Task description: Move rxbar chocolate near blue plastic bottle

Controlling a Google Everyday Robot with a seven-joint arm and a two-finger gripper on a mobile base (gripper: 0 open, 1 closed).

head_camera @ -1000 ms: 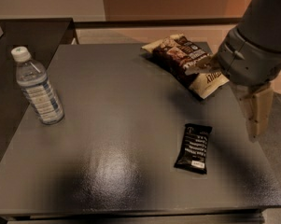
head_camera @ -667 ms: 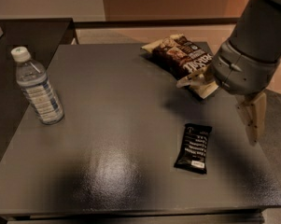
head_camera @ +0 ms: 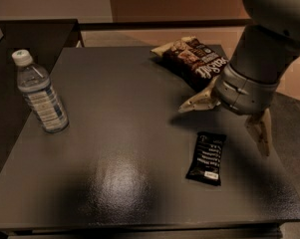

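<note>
The rxbar chocolate (head_camera: 207,157), a flat black wrapper with white lettering, lies on the dark table (head_camera: 114,133) at the front right. The blue plastic bottle (head_camera: 40,93), clear with a white cap and pale label, stands upright at the table's left side, far from the bar. My gripper (head_camera: 224,123) hangs above the table just behind and right of the bar, not touching it. It is open and empty: one finger (head_camera: 199,102) points left, the other finger (head_camera: 260,131) points down to the right.
A brown-and-cream chip bag (head_camera: 197,61) lies at the back right of the table, partly behind my arm (head_camera: 269,44). A dark counter (head_camera: 30,34) stands at the back left. The table's right edge is close to the gripper.
My gripper has come down toward the table and turned. Its fingers now spread wide. The bar and bottle have not moved.
</note>
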